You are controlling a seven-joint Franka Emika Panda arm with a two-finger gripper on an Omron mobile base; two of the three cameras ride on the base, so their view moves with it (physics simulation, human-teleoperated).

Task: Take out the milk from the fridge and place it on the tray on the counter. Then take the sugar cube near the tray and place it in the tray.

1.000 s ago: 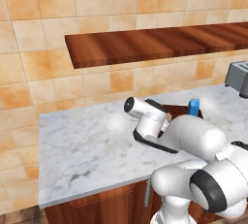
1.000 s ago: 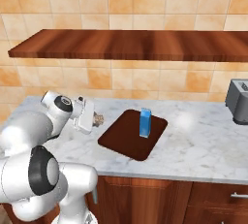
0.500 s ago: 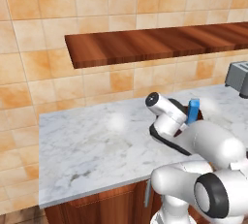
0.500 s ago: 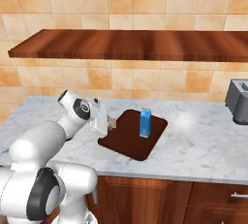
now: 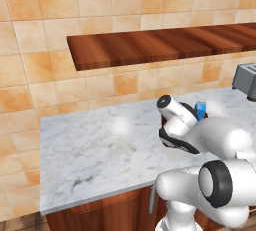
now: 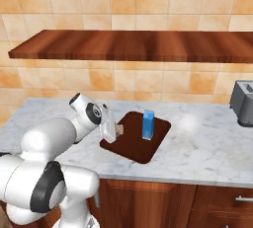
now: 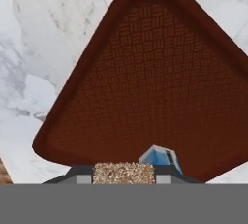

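The milk (image 6: 147,124), a small blue carton with a white top, stands upright on the dark brown tray (image 6: 136,145) on the marble counter (image 6: 207,148). My gripper (image 6: 117,130) hovers over the tray's left corner, shut on the sugar cube (image 6: 120,130), a tan speckled lump. In the hand view the sugar cube (image 7: 124,173) sits between my fingertips (image 7: 77,173), with the tray (image 7: 145,82) spread below and the milk (image 7: 160,159) just beyond the cube. In the left base view the milk (image 5: 200,111) peeks out behind my arm. The fridge is out of view.
A silver toaster (image 6: 243,102) stands at the counter's right end, also seen as the toaster (image 5: 246,80) from the left. A wooden shelf (image 6: 133,44) runs along the orange-tiled wall above the counter. Bare marble lies on both sides of the tray.
My arm has swung to the right with the sugar cube in its grip, from the counter left of the tray to above the tray's left corner. The milk has stayed put.
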